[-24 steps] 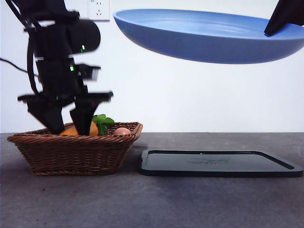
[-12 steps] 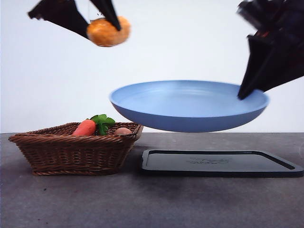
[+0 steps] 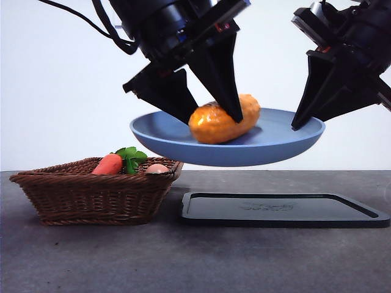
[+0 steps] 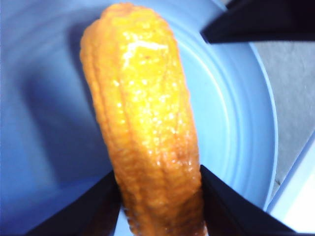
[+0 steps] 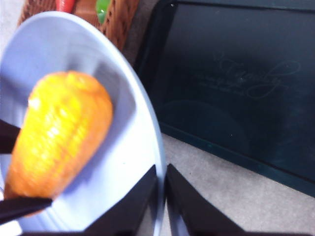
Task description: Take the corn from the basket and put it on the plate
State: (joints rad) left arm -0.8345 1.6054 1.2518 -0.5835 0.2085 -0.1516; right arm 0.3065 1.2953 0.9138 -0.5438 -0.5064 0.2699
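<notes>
A: Where is the corn now?

B: Over the bowl of the plate, lying at or just above its surface, clamped near one end between the two jaws of the left pincer. In the left wrist view the jaws press the cob from both sides, closed as far as it allows.

A: And what has changed?

B: Half a second ago the cob hung high above the basket, well to the basket side of the plate. Since then it has crossed over and come down into the plate, and the plate itself has shifted a little toward the basket. I judge that only the release is left.

A: Who holds the plate?

B: The right pincer grips its rim on the side away from the basket, jaws nearly shut with the thin rim between them. The plate hangs in the air above the black tray, which lies on the desk beside the basket.

A: Anything unclear?

B: Whether the cob truly touches the plate; the near rim hides its underside. The left jaws cover its gripped end. A carrot remains in the basket, along with a pale rounded thing I cannot identify.
</notes>
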